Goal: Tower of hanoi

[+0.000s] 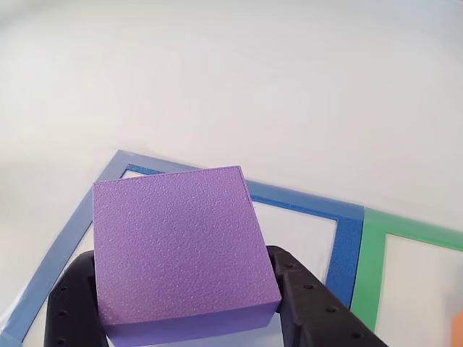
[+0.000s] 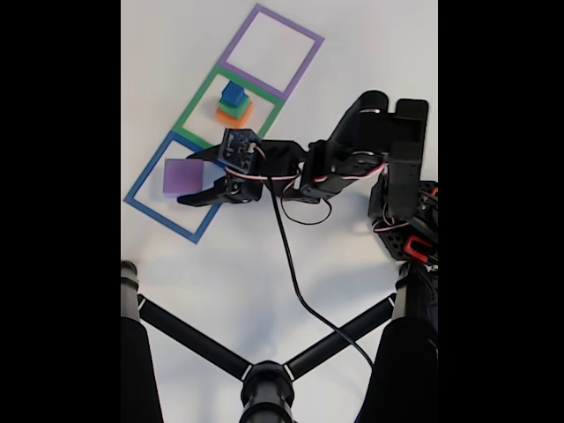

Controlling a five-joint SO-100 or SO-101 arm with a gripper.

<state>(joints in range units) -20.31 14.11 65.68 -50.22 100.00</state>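
Fixed view: the black arm (image 2: pixel 352 163) reaches toward nine o'clock across the white desk (image 2: pixel 264 264), and its pincer (image 2: pixel 196 178) sits at the purple block (image 2: pixel 183 176), which lies inside the blue tape outline (image 2: pixel 145 204). The orange block (image 2: pixel 234 113), green block (image 2: pixel 233 103) and blue block (image 2: pixel 233 92) are stacked in the green tape outline (image 2: pixel 201 99) at one o'clock from the purple one; beyond lies the purple tape outline (image 2: pixel 304 35). In the other view, the pincer's black fingers (image 1: pixel 318 311) flank the purple block (image 1: pixel 181 249) at three and nine o'clock, apparently gripping it, over the blue tape outline (image 1: pixel 340 238).
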